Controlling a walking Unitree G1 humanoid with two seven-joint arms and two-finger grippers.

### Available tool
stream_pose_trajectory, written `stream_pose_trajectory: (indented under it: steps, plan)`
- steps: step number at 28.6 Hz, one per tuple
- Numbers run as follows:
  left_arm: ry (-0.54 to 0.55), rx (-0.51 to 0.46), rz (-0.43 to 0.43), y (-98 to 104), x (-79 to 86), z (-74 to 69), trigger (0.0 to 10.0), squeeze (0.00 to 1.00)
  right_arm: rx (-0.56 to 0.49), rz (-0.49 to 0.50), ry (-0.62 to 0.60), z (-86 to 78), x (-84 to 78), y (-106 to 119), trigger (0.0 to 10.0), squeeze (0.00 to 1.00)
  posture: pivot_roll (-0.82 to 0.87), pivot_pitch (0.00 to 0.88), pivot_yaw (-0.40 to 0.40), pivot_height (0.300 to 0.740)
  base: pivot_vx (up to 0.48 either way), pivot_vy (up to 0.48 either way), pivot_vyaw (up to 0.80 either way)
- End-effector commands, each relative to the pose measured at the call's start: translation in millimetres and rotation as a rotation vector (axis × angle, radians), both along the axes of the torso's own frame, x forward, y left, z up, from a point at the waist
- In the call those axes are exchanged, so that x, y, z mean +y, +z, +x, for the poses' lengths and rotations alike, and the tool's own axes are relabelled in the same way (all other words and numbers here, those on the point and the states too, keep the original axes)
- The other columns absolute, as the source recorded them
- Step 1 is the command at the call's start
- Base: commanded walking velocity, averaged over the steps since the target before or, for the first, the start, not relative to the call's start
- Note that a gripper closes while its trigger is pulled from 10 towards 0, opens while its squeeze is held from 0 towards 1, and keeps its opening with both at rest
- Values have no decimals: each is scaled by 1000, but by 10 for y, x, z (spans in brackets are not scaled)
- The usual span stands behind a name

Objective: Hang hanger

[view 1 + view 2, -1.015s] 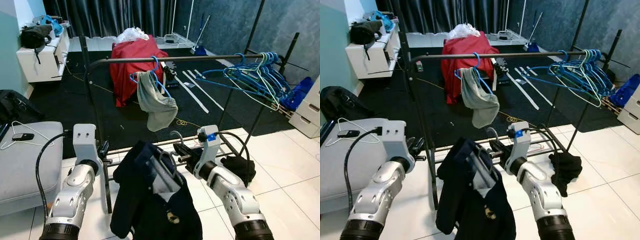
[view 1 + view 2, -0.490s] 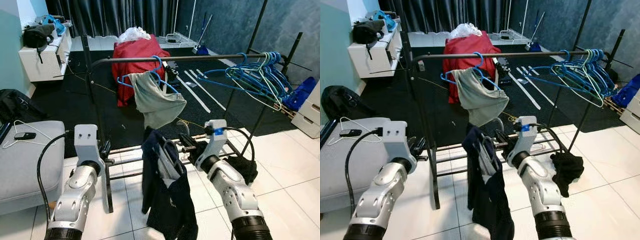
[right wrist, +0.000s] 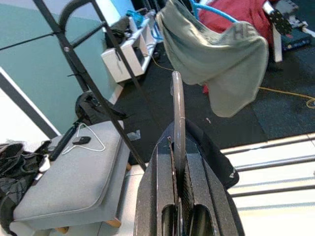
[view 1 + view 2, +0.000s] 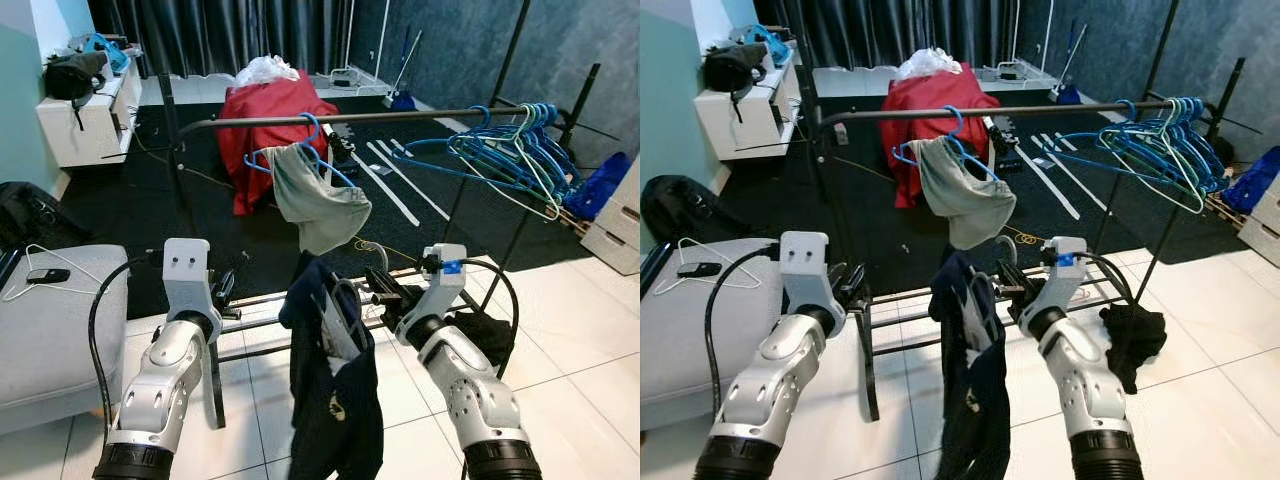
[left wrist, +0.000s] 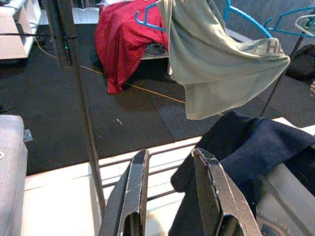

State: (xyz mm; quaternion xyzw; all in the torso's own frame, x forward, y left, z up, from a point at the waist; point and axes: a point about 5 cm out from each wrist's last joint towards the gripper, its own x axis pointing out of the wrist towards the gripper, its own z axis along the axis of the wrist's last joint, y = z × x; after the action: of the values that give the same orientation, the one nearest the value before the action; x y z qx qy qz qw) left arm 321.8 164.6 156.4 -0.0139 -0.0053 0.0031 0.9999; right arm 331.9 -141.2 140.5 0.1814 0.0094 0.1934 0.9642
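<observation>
My right gripper (image 4: 380, 291) is shut on the metal hook (image 3: 177, 110) of a hanger that carries a dark navy garment (image 4: 335, 400). The garment hangs edge-on between my arms, in front of and below the black rack rail (image 4: 350, 117). On that rail a blue hanger holds grey shorts (image 4: 315, 195), just above and beyond the held hook. A bunch of bare blue hangers (image 4: 510, 150) sits at the rail's right end. My left gripper (image 5: 172, 152) is open and holds nothing, left of the garment near the rack's left post (image 4: 178, 190).
A grey cushioned bench (image 4: 50, 330) with a white hanger (image 4: 40, 265) stands at my left. Behind the rack is a red-draped object (image 4: 270, 130). A black cloth (image 4: 480, 335) lies by the rack's foot. White drawers (image 4: 615, 220) stand at far right.
The garment has turned from broadside to edge-on and hangs narrower. My right gripper has shifted right and slightly up with the hanger. The grey shorts swung wide and still hang that way.
</observation>
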Motion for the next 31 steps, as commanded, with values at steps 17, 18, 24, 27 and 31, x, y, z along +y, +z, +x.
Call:
stream_pose_trajectory:
  steps: [17, 18, 24, 27, 31]
  plan:
    - [-14, 2, 8, -9, -82, 56, 10000, 0, -85, 2, -10, 39, -17, 170, 10000, 0, -22, 8, -16, 740, 0, 0, 0]
    - [-13, 2, 8, -5, -84, 56, 10000, 0, -88, 2, -11, 49, -16, 169, 10000, 0, -23, 8, -16, 740, 0, 0, 0]
    - [-18, -2, 6, 0, -97, 58, 10000, 0, -90, 3, -8, 49, -11, 172, 10000, 0, -23, 9, -15, 740, 0, 0, 0]
    - [-21, -4, 8, 1, -98, 62, 10000, 0, -92, 2, -1, 54, -3, 179, 10000, 0, -23, 13, -18, 740, 0, 0, 0]
    - [-22, -4, 10, -1, -95, 63, 10000, 0, -94, 1, 4, 62, 7, 188, 10000, 0, -26, 18, -18, 740, 0, 0, 0]
